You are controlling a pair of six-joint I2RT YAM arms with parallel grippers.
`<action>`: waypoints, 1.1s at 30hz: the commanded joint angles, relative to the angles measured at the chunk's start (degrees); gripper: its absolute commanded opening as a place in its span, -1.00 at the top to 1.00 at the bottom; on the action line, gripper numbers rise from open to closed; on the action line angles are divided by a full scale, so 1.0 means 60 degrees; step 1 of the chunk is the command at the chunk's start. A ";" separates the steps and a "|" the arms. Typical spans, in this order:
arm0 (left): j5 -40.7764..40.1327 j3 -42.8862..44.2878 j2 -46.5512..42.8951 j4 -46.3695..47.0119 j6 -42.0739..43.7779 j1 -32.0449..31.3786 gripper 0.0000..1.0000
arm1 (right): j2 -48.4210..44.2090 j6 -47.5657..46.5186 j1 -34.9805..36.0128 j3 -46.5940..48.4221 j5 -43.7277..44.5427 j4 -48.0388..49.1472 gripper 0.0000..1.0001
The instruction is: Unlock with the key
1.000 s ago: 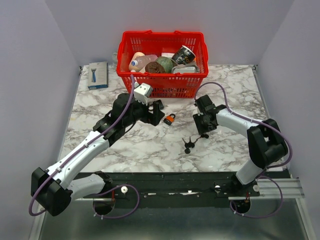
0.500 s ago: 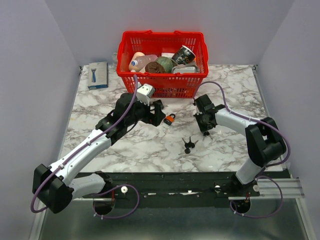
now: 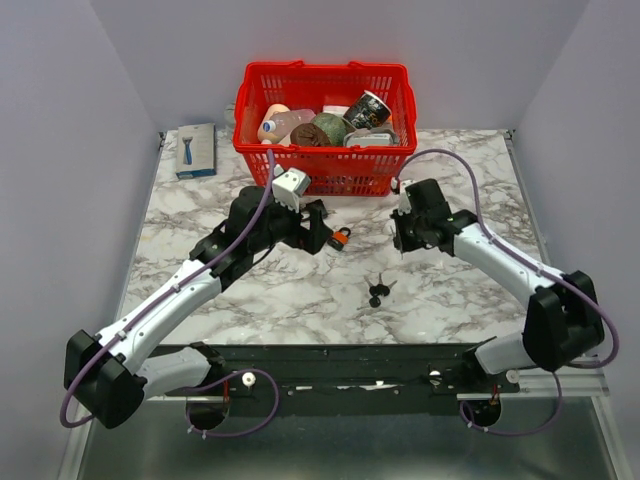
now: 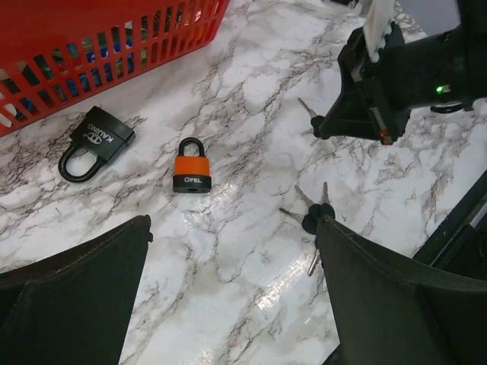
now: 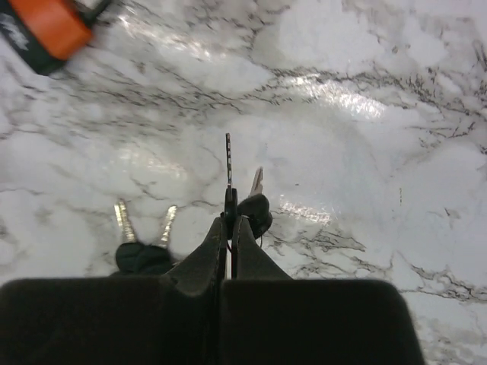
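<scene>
One marble bench (image 3: pixel 460 170) carries it all; at the middle of its far edge stands the red basket (image 3: pixel 330 172), and a blue packet (image 3: pixel 196 150) lies at the far left corner.

The left gripper (image 4: pixel 233 226) hangs over the middle of the bench just on the near side of the basket, its fingers spread wide with nothing between them; the right gripper (image 5: pixel 228 226), a little towards the right edge, is pinched tight on the head of a key (image 5: pixel 228 171), blade pointing out ahead, with a second key (image 5: pixel 256 182) dangling beside it.

The orange padlock (image 4: pixel 190 169) lies flat near the middle of the bench, shackle towards the basket; a black padlock (image 4: pixel 97 138) lies closer to the basket's near wall, apart from the orange one; a spare bunch of keys (image 3: pixel 378 290) lies towards the near edge.

We judge the step in hand to be bringing key to lock; we cannot tell which lock it fits, though the orange one is nearer. To do it well we would have the left fingers close on the padlock's body, leaving its bottom face clear; the blade should come in low, lined up with the keyway, slide fully home, then turn; an unheld lock would likely skid on the glossy marble.
</scene>
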 commanded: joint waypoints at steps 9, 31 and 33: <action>0.3136 -0.0064 -0.0267 0.1281 -0.0294 -0.0056 -0.98 | -0.2453 0.1375 0.0413 -0.0790 -0.7346 0.3048 0.99; 0.0342 -0.0021 0.0975 0.0550 0.0101 -0.0231 -0.89 | -0.3465 0.2181 0.0604 -0.1038 -0.2865 0.2755 0.99; 0.0297 0.0184 0.1661 0.0535 0.0160 -0.0319 -0.87 | -0.3480 0.2210 0.0472 -0.1360 -0.2792 0.3005 0.99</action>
